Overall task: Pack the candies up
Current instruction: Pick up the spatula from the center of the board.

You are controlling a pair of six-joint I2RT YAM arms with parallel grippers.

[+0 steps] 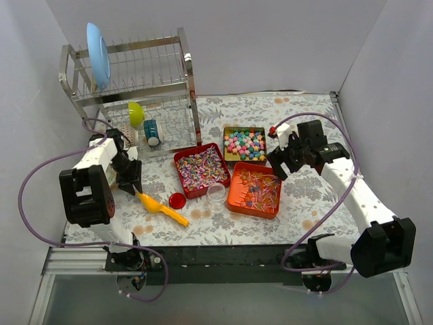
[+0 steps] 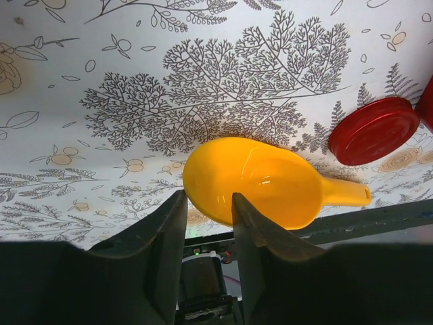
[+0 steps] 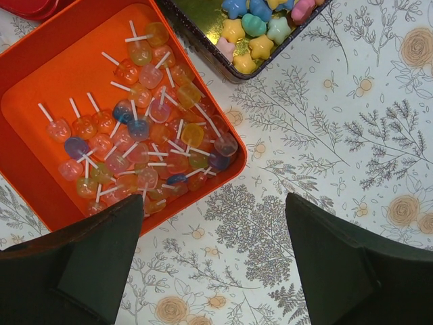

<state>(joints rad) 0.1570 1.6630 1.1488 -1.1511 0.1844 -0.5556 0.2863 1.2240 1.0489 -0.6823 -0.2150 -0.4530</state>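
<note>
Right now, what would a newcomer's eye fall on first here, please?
Three trays of candies fill the middle: striped ones in the red tray on the left, pastel pieces in the dark tray behind, lollipops in the orange tray in front. Then the yellow scoop lying to their left, and the blue plate upright in the dish rack, back left.

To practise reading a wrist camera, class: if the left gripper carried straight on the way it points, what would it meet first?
Most likely the yellow scoop: its bowl lies directly ahead of the left gripper, whose jaws stand slightly apart. The gap between fingertips and bowl is unclear.
</note>
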